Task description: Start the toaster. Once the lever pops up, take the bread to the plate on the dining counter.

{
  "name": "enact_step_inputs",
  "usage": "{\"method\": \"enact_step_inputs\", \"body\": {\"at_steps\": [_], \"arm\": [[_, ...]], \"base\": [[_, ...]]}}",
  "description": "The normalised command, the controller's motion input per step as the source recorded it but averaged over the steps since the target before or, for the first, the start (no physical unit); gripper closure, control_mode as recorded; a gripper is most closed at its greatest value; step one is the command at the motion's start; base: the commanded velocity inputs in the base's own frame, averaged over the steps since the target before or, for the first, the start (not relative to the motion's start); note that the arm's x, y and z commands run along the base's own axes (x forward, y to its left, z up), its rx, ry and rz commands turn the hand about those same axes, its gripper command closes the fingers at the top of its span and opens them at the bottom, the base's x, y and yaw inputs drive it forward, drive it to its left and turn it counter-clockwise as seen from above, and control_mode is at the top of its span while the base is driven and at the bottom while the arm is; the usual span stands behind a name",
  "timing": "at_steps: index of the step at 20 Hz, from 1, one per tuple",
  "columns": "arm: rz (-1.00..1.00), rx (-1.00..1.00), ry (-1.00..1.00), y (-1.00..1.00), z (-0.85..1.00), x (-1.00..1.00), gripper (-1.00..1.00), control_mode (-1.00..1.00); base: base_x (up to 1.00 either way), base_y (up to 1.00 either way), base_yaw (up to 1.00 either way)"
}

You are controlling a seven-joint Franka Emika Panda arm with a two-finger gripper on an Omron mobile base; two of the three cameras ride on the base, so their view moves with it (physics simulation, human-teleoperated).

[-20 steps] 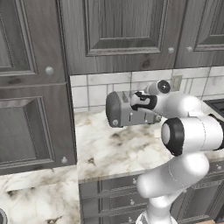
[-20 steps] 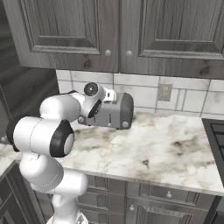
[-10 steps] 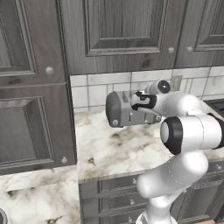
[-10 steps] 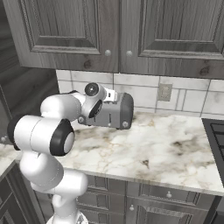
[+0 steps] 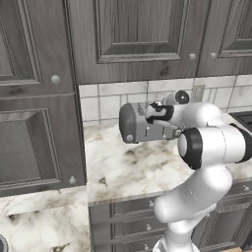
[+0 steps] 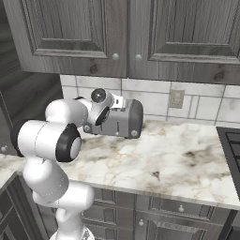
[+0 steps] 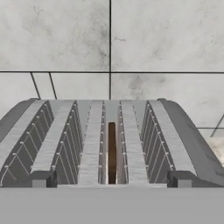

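Note:
The gray toaster stands on the marble worktop against the tiled wall, also seen from the other side. My gripper hangs at its top, open, and the hand hides part of the toaster. In the hand view the gripper looks at a slant across the toaster's slotted top, its fingertips far apart with nothing between them. A brown edge of the bread sits deep in the middle slot. The plate and the dining counter are out of view.
Dark wood upper cabinets hang low over the worktop. A tall cabinet closes off the left side. A wall outlet sits right of the toaster. A dark stove edge lies at the far right.
The arm's elbow has drifted slightly sideways. The hand stays over the toaster with its jaws just as wide.

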Motion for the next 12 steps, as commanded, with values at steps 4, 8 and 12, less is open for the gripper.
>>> {"method": "enact_step_inputs", "body": {"at_steps": [4,8,12], "arm": [[0.00,0.00,0.00,0.00,-0.08,0.07,-1.00,-1.00],[0.00,0.00,0.00,0.00,-0.06,0.08,-1.00,-1.00],[0.00,0.00,0.00,0.00,-0.05,0.08,-1.00,-1.00]], "base": [[0.00,0.00,0.00],[0.00,0.00,0.00],[0.00,0.00,0.00]]}}
